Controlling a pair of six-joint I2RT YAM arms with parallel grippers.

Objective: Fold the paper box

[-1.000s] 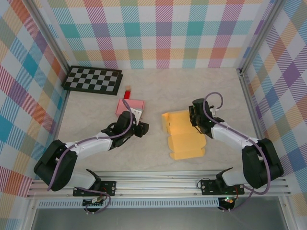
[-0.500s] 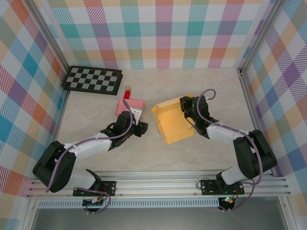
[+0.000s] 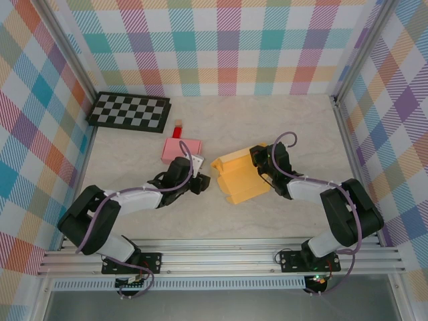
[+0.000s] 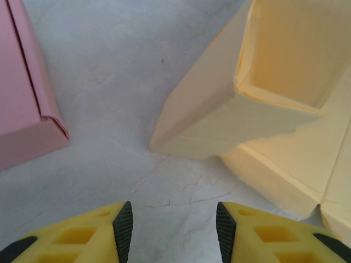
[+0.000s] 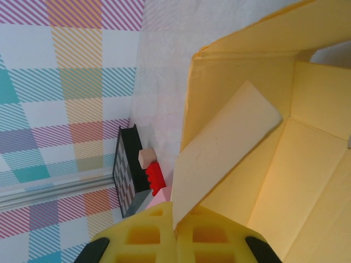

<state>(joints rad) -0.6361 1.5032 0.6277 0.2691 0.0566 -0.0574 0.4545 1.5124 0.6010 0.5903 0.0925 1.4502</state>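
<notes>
Checkerboard (image 3: 130,112) far-left on table (image 3: 227,120), red block (image 3: 178,130) & pink box (image 3: 180,147) nr it

Left wrist: pink box (image 4: 24,98) cut by left edge, yellow box (image 4: 258,109) cut by top and right. Left gripper (image 4: 174,233) fingers cropped at bottom.
Right wrist: yellow box runs off right and bottom. Flap end hidden between jaws of right gripper (image 5: 175,238). Checkerboard (image 5: 123,170) small, edge-on, pattern barely readable.
Top: pink box near edge partly under left arm. Right fingertips too small to tell.
</notes>
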